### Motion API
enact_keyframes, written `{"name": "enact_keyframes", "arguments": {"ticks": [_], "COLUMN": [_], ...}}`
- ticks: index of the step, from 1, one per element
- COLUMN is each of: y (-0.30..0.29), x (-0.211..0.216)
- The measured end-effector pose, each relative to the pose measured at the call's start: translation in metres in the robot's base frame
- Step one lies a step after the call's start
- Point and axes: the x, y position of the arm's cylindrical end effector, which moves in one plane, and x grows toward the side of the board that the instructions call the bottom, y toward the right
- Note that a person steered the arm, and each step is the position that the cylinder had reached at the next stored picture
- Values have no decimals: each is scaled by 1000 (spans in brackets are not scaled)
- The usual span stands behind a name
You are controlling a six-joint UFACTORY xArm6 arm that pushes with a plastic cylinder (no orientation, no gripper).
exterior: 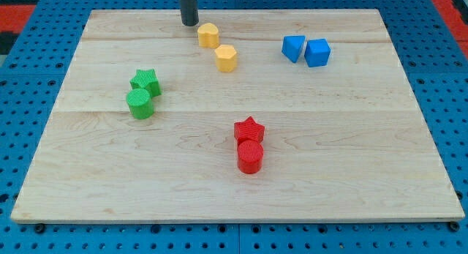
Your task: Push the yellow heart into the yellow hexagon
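Observation:
Two yellow blocks lie near the view's top, close together but with a small gap. The upper one looks like the yellow heart (209, 35). The lower right one looks like the yellow hexagon (227, 58). My tip (189, 23) stands on the board just to the upper left of the yellow heart, a short gap away from it. The heart lies between my tip and the hexagon.
The wooden board (88, 181) holds a green star (145, 81) touching a green cylinder (140, 103) at the left. A red star (249, 129) touches a red cylinder (250, 157) at bottom centre. Two blue blocks (293, 47) (317, 53) sit at the top right.

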Motion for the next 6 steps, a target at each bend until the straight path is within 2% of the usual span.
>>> {"name": "enact_keyframes", "arguments": {"ticks": [2, 4, 6], "y": [10, 50, 53], "x": [42, 16, 48]}}
